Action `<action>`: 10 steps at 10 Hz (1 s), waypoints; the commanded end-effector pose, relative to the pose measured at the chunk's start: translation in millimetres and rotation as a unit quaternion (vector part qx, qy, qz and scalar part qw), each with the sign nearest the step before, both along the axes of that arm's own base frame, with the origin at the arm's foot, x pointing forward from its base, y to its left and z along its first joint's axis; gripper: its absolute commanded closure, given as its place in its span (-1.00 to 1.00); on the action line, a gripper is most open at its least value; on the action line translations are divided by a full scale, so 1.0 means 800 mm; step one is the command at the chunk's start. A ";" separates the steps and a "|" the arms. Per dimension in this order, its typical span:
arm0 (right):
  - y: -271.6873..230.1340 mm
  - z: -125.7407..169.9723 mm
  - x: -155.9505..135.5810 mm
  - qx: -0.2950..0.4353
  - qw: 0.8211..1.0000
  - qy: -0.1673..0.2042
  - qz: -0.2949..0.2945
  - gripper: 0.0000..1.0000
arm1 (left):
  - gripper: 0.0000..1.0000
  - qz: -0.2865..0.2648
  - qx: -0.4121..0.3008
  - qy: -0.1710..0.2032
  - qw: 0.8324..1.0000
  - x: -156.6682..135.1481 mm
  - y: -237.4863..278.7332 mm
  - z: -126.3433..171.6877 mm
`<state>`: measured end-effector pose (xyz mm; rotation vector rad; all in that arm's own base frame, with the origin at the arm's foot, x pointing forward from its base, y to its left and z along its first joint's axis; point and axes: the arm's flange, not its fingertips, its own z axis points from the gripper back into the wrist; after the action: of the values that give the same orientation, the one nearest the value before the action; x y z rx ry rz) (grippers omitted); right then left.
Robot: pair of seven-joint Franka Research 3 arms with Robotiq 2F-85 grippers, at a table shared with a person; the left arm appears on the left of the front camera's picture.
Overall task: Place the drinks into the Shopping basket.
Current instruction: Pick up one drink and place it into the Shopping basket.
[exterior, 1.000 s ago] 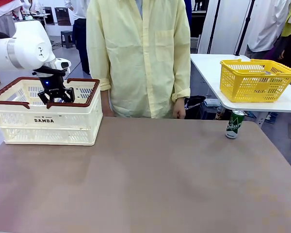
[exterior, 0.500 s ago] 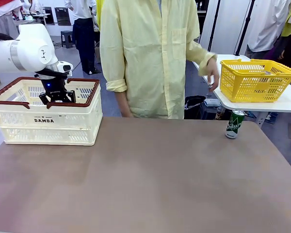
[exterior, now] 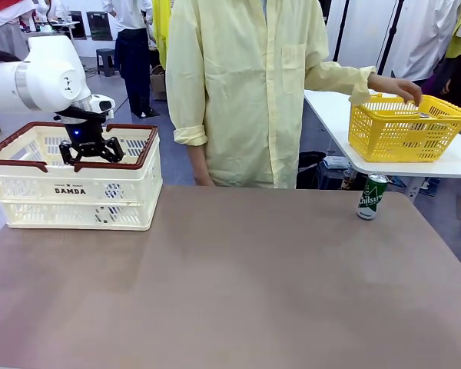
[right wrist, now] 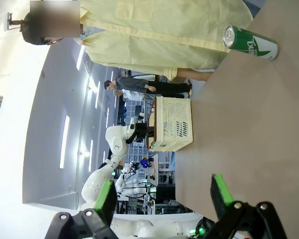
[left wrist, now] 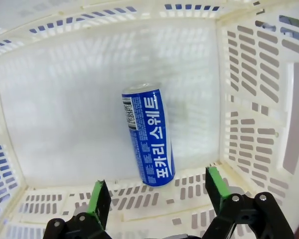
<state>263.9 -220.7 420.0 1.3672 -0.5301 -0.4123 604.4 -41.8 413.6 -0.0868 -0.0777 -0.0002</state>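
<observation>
Brown tabletop (exterior: 253, 277) spreads across the front view, with a person (exterior: 246, 92) in a pale yellow shirt standing at its far edge. One hand (exterior: 403, 88) of theirs rests on the rim of a yellow mesh basket (exterior: 403, 127) on a white side table.

The cream Shopping basket (exterior: 77, 196), marked DAMDA, sits on the table's left end. The left gripper (exterior: 91, 157) hangs inside its brown rim with the fingers spread wide and nothing between them. Straight beyond those fingers, in line with the gap and clear of both green pads, a blue drink can (left wrist: 147, 134) lies on its side on the basket floor.

The right gripper (right wrist: 163, 185) also stands wide open and empty. A green drink can (exterior: 372, 197) stands on the table's far right edge, well beyond the right fingers.
</observation>
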 end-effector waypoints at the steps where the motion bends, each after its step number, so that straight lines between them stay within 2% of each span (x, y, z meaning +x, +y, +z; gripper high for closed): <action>1: -0.001 0.007 0.000 0.011 1.000 0.003 -0.001 -1.00 | -1.00 -0.001 -0.005 -0.010 1.000 -0.007 0.004 0.013; 3: -0.001 0.007 0.000 0.011 1.000 0.003 -0.001 -1.00 | -1.00 0.008 -0.022 -0.025 0.999 -0.022 0.014 0.040; 4: -0.001 0.007 0.000 0.011 1.000 0.003 -0.001 -1.00 | -1.00 0.014 -0.038 -0.029 0.999 -0.037 0.021 0.070; 5: -0.001 0.007 0.000 0.011 1.000 0.003 -0.001 -1.00 | -1.00 0.009 -0.080 -0.035 0.996 -0.068 0.035 0.119; 6: -0.001 0.007 0.000 0.011 1.000 0.003 -0.001 -1.00 | -1.00 0.008 -0.139 -0.030 0.990 -0.117 0.059 0.171; 7: -0.001 0.007 0.000 0.011 1.000 0.003 -0.001 -1.00 | -1.00 -0.019 -0.197 -0.004 0.980 -0.165 0.090 0.200; 8: -0.001 0.007 0.000 0.011 1.000 0.003 -0.001 -1.00 | -1.00 -0.048 -0.261 0.004 0.964 -0.214 0.132 0.213; 9: -0.001 0.007 0.000 0.011 1.000 0.003 -0.001 -1.00 | -1.00 0.012 -0.316 -0.024 0.948 -0.251 0.182 0.213; 10: -0.001 0.007 0.000 0.011 1.000 0.003 -0.001 -1.00 | -1.00 0.002 -0.368 -0.027 0.929 -0.287 0.230 0.200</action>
<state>264.0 -220.6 419.7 1.3674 -0.5290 -0.4128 382.5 106.3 600.7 -0.7526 -0.1397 -0.0118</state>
